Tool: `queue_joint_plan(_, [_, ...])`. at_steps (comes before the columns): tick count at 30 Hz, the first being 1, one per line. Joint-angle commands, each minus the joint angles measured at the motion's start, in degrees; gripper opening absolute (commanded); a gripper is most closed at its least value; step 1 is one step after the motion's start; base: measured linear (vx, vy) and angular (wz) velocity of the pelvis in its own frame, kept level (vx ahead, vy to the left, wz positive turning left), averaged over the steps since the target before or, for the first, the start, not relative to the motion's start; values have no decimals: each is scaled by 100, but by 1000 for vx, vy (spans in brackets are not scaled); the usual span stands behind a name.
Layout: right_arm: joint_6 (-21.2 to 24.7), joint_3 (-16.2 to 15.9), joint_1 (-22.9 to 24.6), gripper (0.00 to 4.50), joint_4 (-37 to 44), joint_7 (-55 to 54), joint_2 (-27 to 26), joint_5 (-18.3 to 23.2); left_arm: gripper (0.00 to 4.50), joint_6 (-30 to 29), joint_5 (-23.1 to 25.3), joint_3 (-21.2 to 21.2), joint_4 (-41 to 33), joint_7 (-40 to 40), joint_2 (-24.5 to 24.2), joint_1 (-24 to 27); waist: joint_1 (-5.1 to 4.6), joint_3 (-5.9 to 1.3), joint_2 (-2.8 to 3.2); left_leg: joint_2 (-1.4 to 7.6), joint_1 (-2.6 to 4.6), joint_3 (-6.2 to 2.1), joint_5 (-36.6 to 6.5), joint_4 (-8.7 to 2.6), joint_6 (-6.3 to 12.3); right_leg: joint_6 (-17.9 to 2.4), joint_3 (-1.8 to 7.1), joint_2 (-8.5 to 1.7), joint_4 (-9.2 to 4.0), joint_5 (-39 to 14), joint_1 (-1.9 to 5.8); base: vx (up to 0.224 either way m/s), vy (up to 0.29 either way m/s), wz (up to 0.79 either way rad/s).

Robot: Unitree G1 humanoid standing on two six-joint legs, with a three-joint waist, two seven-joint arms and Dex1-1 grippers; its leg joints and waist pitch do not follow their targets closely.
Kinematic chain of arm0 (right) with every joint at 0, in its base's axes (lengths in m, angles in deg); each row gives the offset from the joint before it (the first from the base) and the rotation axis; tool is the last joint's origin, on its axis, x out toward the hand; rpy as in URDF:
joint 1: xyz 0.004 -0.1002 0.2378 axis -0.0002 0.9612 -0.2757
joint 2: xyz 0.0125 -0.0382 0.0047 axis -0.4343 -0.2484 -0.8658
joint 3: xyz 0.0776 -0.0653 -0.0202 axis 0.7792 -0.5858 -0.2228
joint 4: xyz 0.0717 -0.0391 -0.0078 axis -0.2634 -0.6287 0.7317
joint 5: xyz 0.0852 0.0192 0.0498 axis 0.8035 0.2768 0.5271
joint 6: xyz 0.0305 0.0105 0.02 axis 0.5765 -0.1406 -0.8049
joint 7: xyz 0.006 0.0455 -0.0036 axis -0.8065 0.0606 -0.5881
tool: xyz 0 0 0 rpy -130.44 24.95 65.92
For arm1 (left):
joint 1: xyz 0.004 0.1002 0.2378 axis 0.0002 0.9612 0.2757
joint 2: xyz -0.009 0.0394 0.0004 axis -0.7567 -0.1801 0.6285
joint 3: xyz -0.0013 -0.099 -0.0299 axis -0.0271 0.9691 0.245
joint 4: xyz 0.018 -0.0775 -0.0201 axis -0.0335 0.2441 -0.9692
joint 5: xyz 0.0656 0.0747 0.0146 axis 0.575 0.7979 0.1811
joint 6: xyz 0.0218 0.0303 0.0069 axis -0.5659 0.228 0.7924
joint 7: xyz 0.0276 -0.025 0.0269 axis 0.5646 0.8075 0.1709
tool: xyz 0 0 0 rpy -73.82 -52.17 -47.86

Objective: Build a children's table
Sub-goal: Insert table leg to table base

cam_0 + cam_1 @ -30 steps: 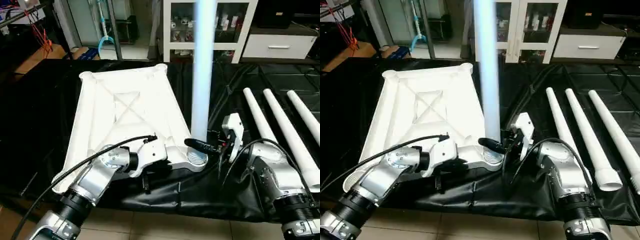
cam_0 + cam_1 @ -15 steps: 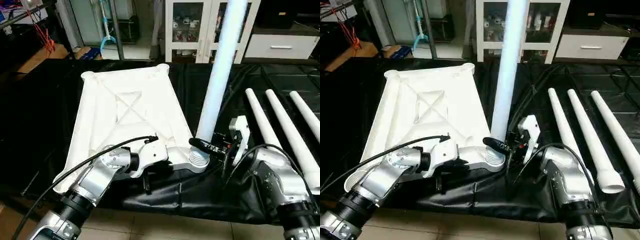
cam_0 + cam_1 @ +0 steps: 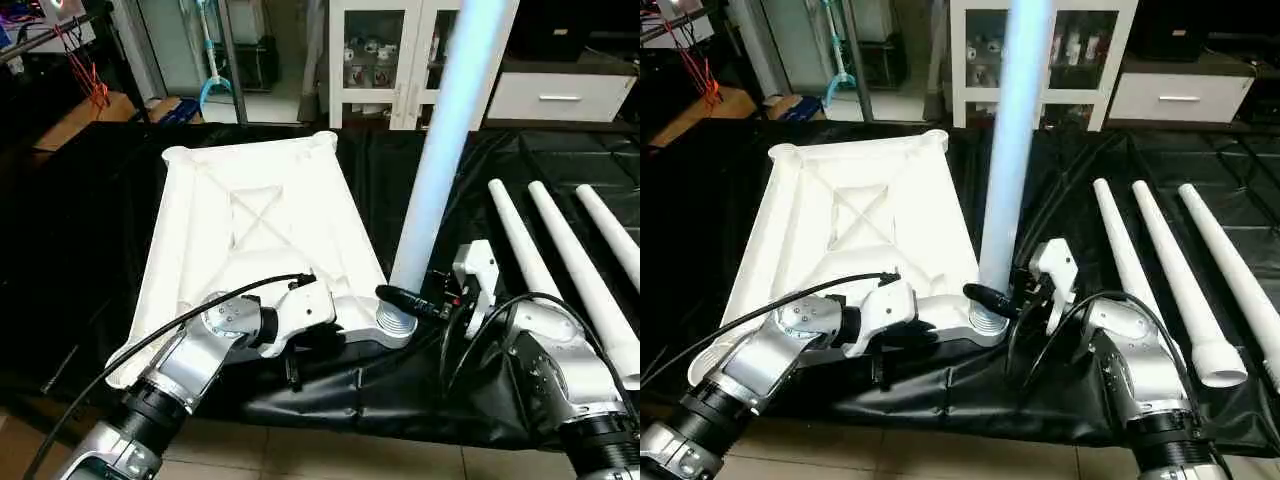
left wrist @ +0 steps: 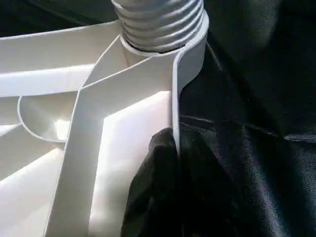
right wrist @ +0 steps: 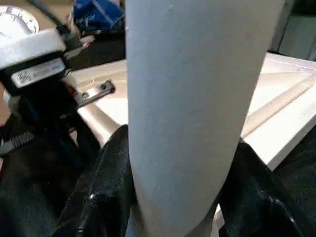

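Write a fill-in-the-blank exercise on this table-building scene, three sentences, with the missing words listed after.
1. The right claw grips a white leg whose threaded end sits at the tabletop's near corner ____.
2. Beside the right arm, ____ spare legs lie on the black sheet.
3. The left claw is pinched on the tabletop's ____.

Missing words: socket; three; rim
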Motion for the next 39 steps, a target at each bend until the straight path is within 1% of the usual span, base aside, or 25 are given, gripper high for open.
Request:
queue_joint_plan(1, [388, -545, 473, 186, -591, 137, 147, -594, 0, -50, 73, -71, 37, -21, -84, 109, -2, -119, -26, 183, 46, -107, -1711, -521, 162, -1265, 102, -192, -420, -1013, 121, 0, 0, 0])
queue_joint_plan(3, [429, -597, 497, 186, -582, 171, 175, -589, 0, -62, 70, -65, 14, -15, -91, 127, -6, -120, -36, 182, 50, -105, -1755, -528, 161, -1273, 100, -187, -425, -972, 119, 0, 0, 0])
queue_joint_plan(5, [349, -593, 578, 186, -609, 100, 180, -629, 0, -71, 66, -55, -7, -5, -102, 154, -9, -123, -39, 188, 66, -106, -1847, -548, 131, -1261, 94, -186, -438, -969, 121, 0, 0, 0])
queue_joint_plan(6, [317, -578, 592, 186, -619, 66, 174, -637, 0, -73, 65, -53, -10, -4, -103, 159, -15, -103, -40, 191, 74, -106, -1969, -568, 105, -1247, 90, -186, -457, -1068, 118, 0, 0, 0])
queue_joint_plan(7, [260, -547, 612, 186, -637, 1, 160, -650, 0, -75, 64, -50, -15, -3, -107, 164, -16, -102, -36, 191, 88, -109, -2030, -578, 86, -1237, 85, -188, -464, -1137, 123, 0, 0, 0])
queue_joint_plan(8, [201, -467, 630, 186, -670, -108, 112, -624, 0, -77, 61, -48, -17, -2, -110, 168, -23, -97, -39, 188, 99, -113, -2121, -585, 55, -1211, 89, -197, -485, -1258, 127, 0, 0, 0])
queue_joint_plan(9, [168, -412, 639, 186, -692, -178, 79, -604, 0, -78, 59, -47, -17, -2, -111, 169, -25, -97, -43, 190, 95, -119, -2132, -591, 43, -1197, 93, -200, -490, -1287, 132, 0, 0, 0])
queue_joint_plan(10, [92, -236, 614, 186, -824, -389, -26, -510, 0, -84, 53, -44, -24, -5, -118, 167, -24, -105, -23, 190, 104, -122, -2118, -594, 23, -1188, 95, -200, -488, -1255, 130, 0, 0, 0])
queue_joint_plan(11, [-6, -110, 585, 186, -933, -553, -109, -463, 0, -84, 50, -41, -22, -4, -116, 163, -31, -105, -16, 187, 98, -123, -2124, -600, 17, -1190, 95, -198, -489, -1223, 131, 0, 0, 0])
queue_joint_plan(13, [-23, -100, 578, 186, -964, -565, -123, -448, 0, -82, 52, -42, -17, -3, -111, 155, -41, -96, -20, 186, 108, -127, -2230, -613, -6, -1185, 87, -189, -500, -1328, 118, 0, 0, 0])
queue_joint_plan(14, [-47, -122, 573, 186, -987, -560, -125, -458, 0, -78, 53, -41, -9, -1, -108, 147, -52, -77, -24, 185, 102, -135, -2399, -625, -27, -1129, 87, -192, -519, -1589, 111, 0, 0, 0])
queue_joint_plan(15, [-77, -141, 571, 186, -1001, -559, -122, -480, 0, -76, 54, -39, -4, 2, -104, 141, -54, -75, -10, 185, 114, -137, -2459, -625, -42, -1110, 88, -196, -529, -1677, 97, 0, 0, 0])
queue_joint_plan(17, [-154, -177, 575, 186, -1024, -576, -134, -512, 0, -73, 54, -31, 2, 10, -97, 132, -64, -72, -6, 184, 123, -147, -2582, -630, -75, -1048, 91, -198, -551, -1857, 81, 0, 0, 0])
queue_joint_plan(22, [-278, -117, 578, 186, -1072, -722, -250, -530, 0, -84, 46, -12, -22, 31, -106, 152, -91, -62, 1, 185, 102, -164, -2681, -653, -112, -1030, 88, -186, -547, -1780, 75, 0, 0, 0])
queue_joint_plan(25, [-328, -101, 566, 186, -1091, -757, -271, -543, 0, -98, 40, -8, -46, 37, -116, 168, -118, -54, -2, 182, 107, -171, -2794, -658, -117, -1014, 90, -192, -561, -1903, 62, 0, 0, 0])
queue_joint_plan(28, [-401, -82, 520, 186, -1144, -847, -296, -548, 0, -96, 44, -4, -42, 59, -124, 172, -167, -45, -2, 177, 101, -183, -2902, -662, -119, -981, 89, -199, -579, -2072, 43, 0, 0, 0])
queue_joint_plan(31, [-595, 75, 302, 186, -1343, -1469, -456, -655, 0, -202, 104, 34, -110, 236, -136, 221, -219, -28, 15, 170, 100, -213, -3104, -674, -170, -921, 81, -206, -599, -2341, 19, 0, 0, 0])
queue_joint_plan(32, [-595, 75, 302, 186, -1343, -1469, -456, -655, 0, -202, 104, 34, -110, 236, -136, 221, -234, -21, 10, 169, 87, -221, -3129, -682, -187, -898, 78, -208, -598, -2387, 22, 0, 0, 0])
queue_joint_plan(33, [-628, 132, 219, 186, -1421, -1788, -548, -723, 0, -301, 148, 60, -151, 377, -110, 266, -263, -24, 40, 165, 63, -248, -3140, -694, -209, -866, 70, -218, -587, -2437, 42, 0, 0, 0])
queue_joint_plan(34, [-630, 147, 190, 186, -1445, -1904, -582, -750, 0, -348, 168, 74, -165, 446, -93, 284, -296, -29, 19, 161, 45, -251, -3102, -692, -213, -865, 67, -216, -586, -2391, 53, 0, 0, 0])
queue_joint_plan(35, [-643, 166, 160, 186, -1471, -2027, -622, -776, 0, -406, 186, 94, -169, 527, -61, 291, -323, -30, 33, 159, 27, -272, -3058, -698, -203, -871, 60, -220, -581, -2349, 65, 0, 0, 0])
queue_joint_plan(36, [-651, 190, 116, 186, -1510, -2186, -673, -807, 0, -497, 207, 115, -177, 626, -17, 293, -349, -22, 26, 151, 21, -278, -3079, -693, -182, -867, 52, -219, -594, -2413, 57, 0, 0, 0])
queue_joint_plan(37, [-650, 206, 64, 186, -1556, -2341, -718, -844, 0, -589, 221, 140, -173, 721, 35, 284, -353, -18, 50, 149, 23, -280, -3100, -690, -186, -867, 54, -227, -594, -2466, 49, 0, 0, 0])
queue_joint_plan(38, [-655, 213, 27, 186, -1593, -2447, -747, -867, 0, -651, 229, 157, -171, 784, 69, 278, -374, -13, 35, 142, 14, -289, -3116, -686, -180, -845, 48, -231, -609, -2583, 47, 0, 0, 0])
queue_joint_plan(39, [-690, 209, -54, 186, -1674, -2622, -802, -927, 0, -771, 209, 220, -158, 921, 170, 249, -388, -6, 51, 139, 13, -296, -3140, -682, -181, -824, 47, -242, -613, -2694, 38, 0, 0, 0])
